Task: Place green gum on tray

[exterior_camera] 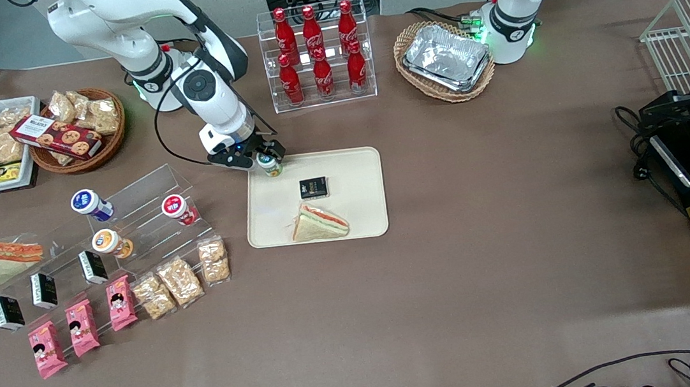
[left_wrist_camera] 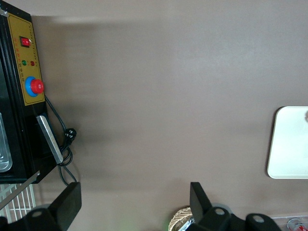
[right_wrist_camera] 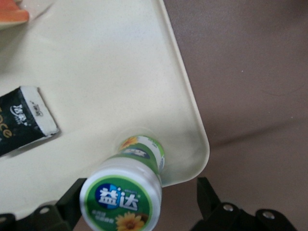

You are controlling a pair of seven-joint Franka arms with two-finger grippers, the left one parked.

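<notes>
My gripper [exterior_camera: 259, 159] hangs over the corner of the tray [exterior_camera: 367, 217] that lies farthest from the front camera, toward my end of the table. Its fingers [right_wrist_camera: 208, 195] are spread wide apart. One stands clear of the green gum [right_wrist_camera: 126, 190], and I cannot make out whether the other touches it. The bottle stands upright on the tray [right_wrist_camera: 120, 72], just inside the rounded rim, and bare brown table [right_wrist_camera: 250, 86] begins right past that edge. Most of the tray floor around the gum is open cream surface. A small black packet [exterior_camera: 313, 188] lies flat near the tray's middle, and a wrapped sandwich [exterior_camera: 318, 222] sits nearer the front camera, well apart from the bottle. From my wrist the black packet [right_wrist_camera: 21, 120] is cut off at the frame edge, and only an orange sliver of the sandwich [right_wrist_camera: 12, 12] shows. Beside the tray, a clear acrylic rack [exterior_camera: 146, 195] holds a blue-lidded bottle [exterior_camera: 91, 205], a red-lidded bottle [exterior_camera: 178, 210] and an orange-lidded one [exterior_camera: 110, 242]. A stand of red cola bottles [exterior_camera: 317, 52] rises farther from the front camera than the tray. In the front view my fingers hide part of the gum [exterior_camera: 269, 164].
</notes>
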